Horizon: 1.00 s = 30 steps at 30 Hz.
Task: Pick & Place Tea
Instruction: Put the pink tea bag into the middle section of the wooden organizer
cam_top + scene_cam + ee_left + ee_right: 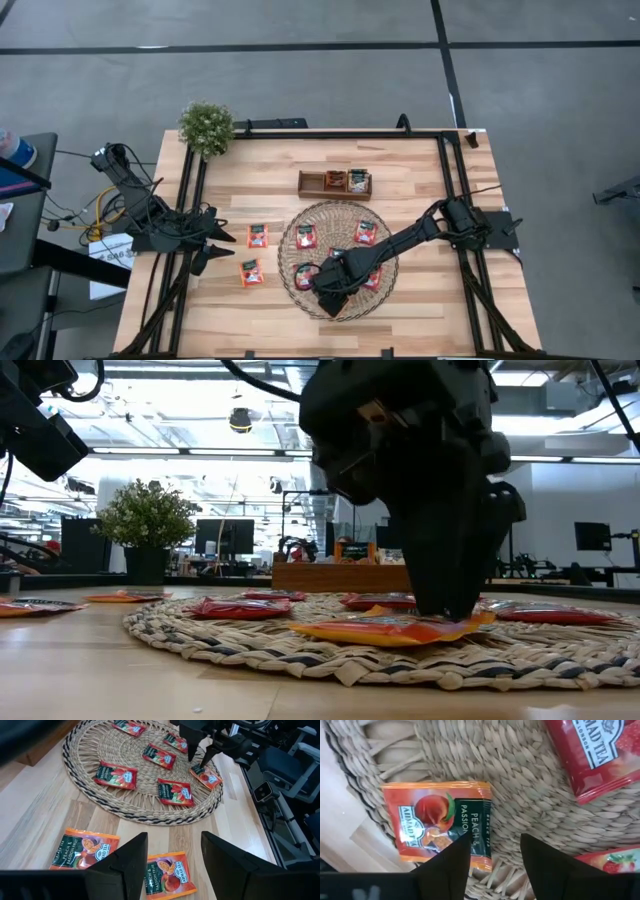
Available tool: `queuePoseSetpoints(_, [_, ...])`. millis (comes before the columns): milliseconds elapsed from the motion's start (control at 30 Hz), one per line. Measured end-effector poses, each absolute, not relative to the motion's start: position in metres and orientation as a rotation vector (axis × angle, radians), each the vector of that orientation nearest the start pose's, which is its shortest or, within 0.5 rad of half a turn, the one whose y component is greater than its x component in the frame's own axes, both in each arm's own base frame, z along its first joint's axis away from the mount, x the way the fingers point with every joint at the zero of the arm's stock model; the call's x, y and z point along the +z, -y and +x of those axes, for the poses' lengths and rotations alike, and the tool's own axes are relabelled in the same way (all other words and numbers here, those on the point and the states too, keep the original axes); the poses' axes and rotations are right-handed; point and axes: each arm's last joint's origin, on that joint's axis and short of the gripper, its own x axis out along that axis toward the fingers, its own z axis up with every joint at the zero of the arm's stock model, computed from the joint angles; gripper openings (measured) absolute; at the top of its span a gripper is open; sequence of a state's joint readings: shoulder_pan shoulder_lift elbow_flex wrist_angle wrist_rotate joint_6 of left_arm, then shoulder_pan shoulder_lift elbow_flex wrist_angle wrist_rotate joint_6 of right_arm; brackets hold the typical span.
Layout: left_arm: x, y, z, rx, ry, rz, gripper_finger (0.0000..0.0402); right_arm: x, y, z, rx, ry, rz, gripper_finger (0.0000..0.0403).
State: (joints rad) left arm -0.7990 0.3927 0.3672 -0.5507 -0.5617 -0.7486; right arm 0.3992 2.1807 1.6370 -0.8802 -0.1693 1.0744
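The tea sachets are small flat squares. Several red ones (116, 774) lie flat on the round woven mat (335, 207). An orange peach one (437, 822) lies flat near the mat's near rim. My right gripper (495, 845) stands open over it, pointing down, fingertips at the sachet's edge (440, 622). Two orange sachets (85, 851) (167, 880) lie on the bare wood left of the mat. My left gripper (172, 850) hangs open above them, holding nothing. My right gripper's open fingers (450, 865) come down from above at one edge of the orange peach sachet, which lies flat on the mat. Whether a fingertip touches the sachet, I cannot tell.
A brown wooden tray (335, 183) with sachets in its slots stands beyond the mat's far rim. A small potted plant (206, 126) stands at the far left corner. A black frame (450, 180) runs along the table's edges. Bare wood lies right of the mat.
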Motion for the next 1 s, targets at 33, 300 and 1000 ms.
queuePoseSetpoints(33, [0.208,0.0608,0.0807,-0.05,-0.502,-0.369,0.0177,0.147,-0.1698,0.3898,-0.34,-1.508,0.696,0.0157])
queuePoseSetpoints(300, [0.208,0.0607,0.0808,-0.048,-0.501,-0.369,0.0177,0.1411,-0.1681,0.3857,-0.347,-1.526,0.703,0.0116])
queuePoseSetpoints(1000, [0.2081,0.0603,0.0809,-0.035,-0.492,-0.363,0.0177,0.139,-0.1673,0.3838,-0.353,-1.547,0.684,0.0004])
